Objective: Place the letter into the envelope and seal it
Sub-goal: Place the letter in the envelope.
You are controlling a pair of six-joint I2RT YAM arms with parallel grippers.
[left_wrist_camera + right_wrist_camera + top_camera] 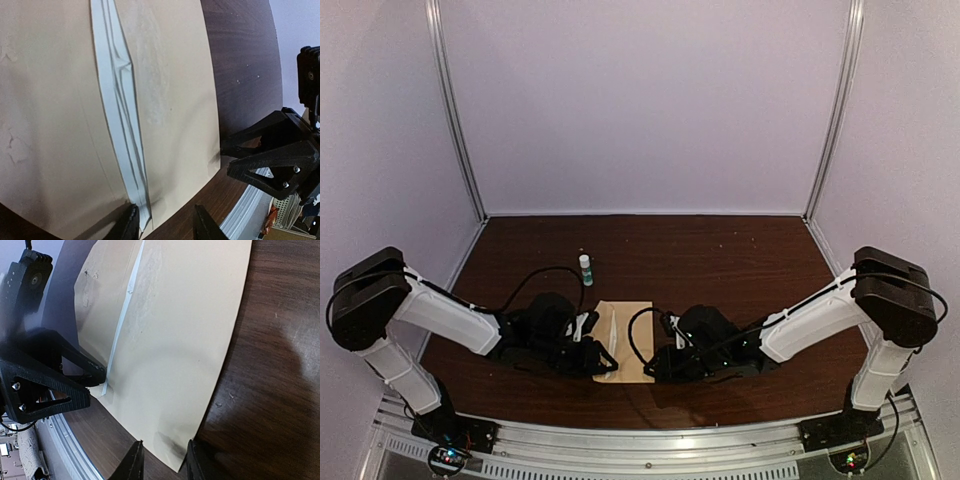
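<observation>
The envelope [623, 340] is lying flat on the table [720, 260] — light, floppy paper, creasing easily. The left claw [166, 227] and the right claw [162, 462] are hovering at its near edge, each narrowly parted, gripping nothing; pinching a corner is looking safest.

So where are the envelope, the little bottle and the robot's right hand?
envelope [633, 320]: overhead view, on the bare tan face, towards its far right part.
little bottle [585, 270]: overhead view, on the middle of its body.
right hand [163, 460]: right wrist view, midway between its two fingertips.
</observation>
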